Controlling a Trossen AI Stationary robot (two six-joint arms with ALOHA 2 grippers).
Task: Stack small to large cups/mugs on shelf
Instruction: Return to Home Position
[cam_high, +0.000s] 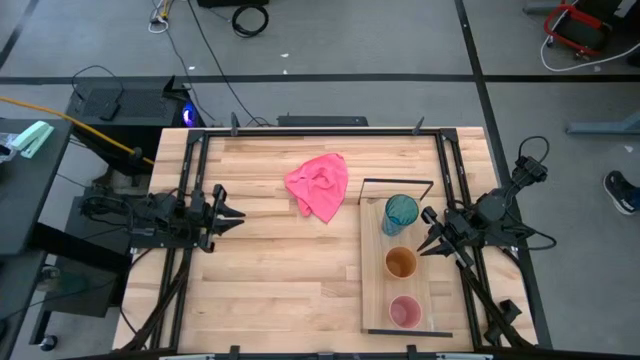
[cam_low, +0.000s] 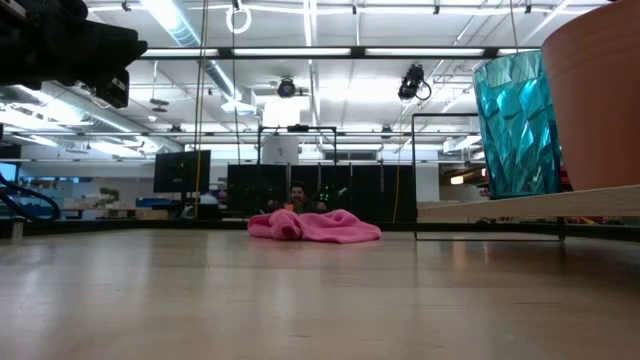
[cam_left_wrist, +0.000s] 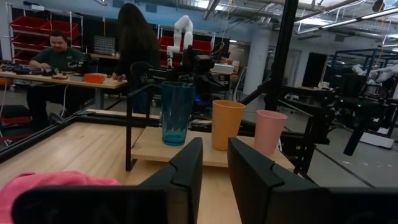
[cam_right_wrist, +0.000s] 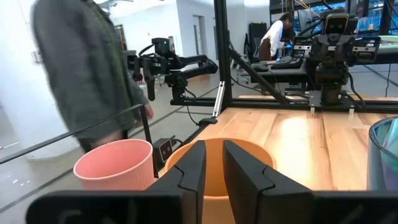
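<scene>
Cups stand upright in a single row on the shelf (cam_high: 374, 292), side by side and not nested: the teal tumbler (cam_high: 400, 212) nearest the black wire frame (cam_high: 397, 182), the orange-brown cup (cam_high: 400, 263) in the middle, and the pink cup (cam_high: 405, 312) at the far end of the board.

The right gripper (cam_high: 428, 232) hangs just beside the shelf's outer edge, level with the gap between the tumbler and the orange-brown cup. Its fingers (cam_right_wrist: 193, 165) point across the board with a narrow slot between them and nothing in it. The orange-brown cup sits straight ahead of those fingertips, with the pink cup and the tumbler flanking it on either side.

The left gripper (cam_high: 232, 208) waits over the opposite side of the tabletop (cam_high: 270, 280), well apart from the shelf. Its fingers (cam_left_wrist: 186, 168) are also slightly parted and empty, and they aim toward the three cups. A crumpled pink cloth (cam_high: 318, 185) lies between this gripper and the shelf's framed end, touching neither.

No lettering on the cups or the board is legible. People show in the room beyond the table.
</scene>
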